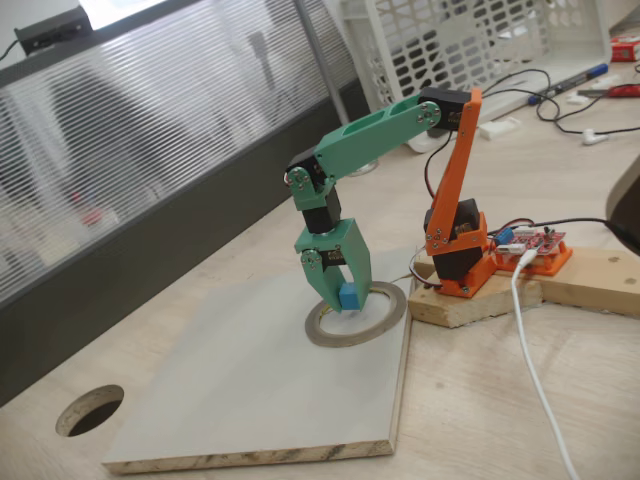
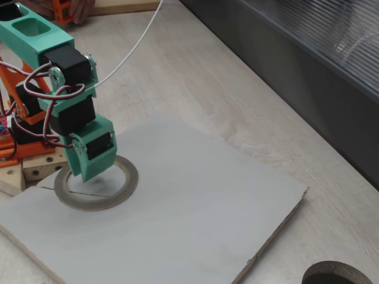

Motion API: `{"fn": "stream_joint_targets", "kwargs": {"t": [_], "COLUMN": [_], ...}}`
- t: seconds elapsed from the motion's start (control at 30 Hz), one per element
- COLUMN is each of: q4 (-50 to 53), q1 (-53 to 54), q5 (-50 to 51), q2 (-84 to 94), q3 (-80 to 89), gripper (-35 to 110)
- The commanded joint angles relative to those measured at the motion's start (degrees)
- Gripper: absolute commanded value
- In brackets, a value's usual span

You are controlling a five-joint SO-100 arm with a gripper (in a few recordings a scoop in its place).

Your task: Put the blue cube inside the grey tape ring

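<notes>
The grey tape ring [image 1: 390, 305] lies flat on a pale grey board [image 1: 240, 400], close to the arm's base. My green gripper [image 1: 340, 296] points straight down over the left part of the ring's opening, shut on the blue cube [image 1: 349, 297] at its fingertips. The cube sits very low inside the ring's outline; I cannot tell whether it touches the board. In the other fixed view the gripper [image 2: 89, 173] hangs over the ring [image 2: 121, 188], and its green body hides the cube.
A dark round hole [image 1: 90, 410] with a raw wooden edge is cut in the table beyond the board's corner [image 2: 337, 275]. The orange arm base stands on a wooden block [image 1: 480, 298]. A white cable [image 1: 535, 370] trails across the table. A dark partition wall [image 2: 308, 65] runs along the back.
</notes>
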Motion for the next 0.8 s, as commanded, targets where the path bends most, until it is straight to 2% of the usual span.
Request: {"fn": "stream_joint_targets", "kwargs": {"t": [0.0, 0.1, 0.3, 0.43, 0.5, 0.77], "q4": [-0.09, 0.53, 3.25, 7.91, 8.26, 8.35], "q1": [0.88, 0.88, 0.88, 0.88, 0.26, 0.79], "q5": [0.79, 0.88, 0.88, 0.88, 0.88, 0.7], "q2": [1.58, 1.58, 0.7, 0.09, -1.93, -3.08], "q3": [0.35, 0.53, 0.7, 0.62, 0.35, -0.26], "gripper": [4, 14, 57, 77, 81, 82]}}
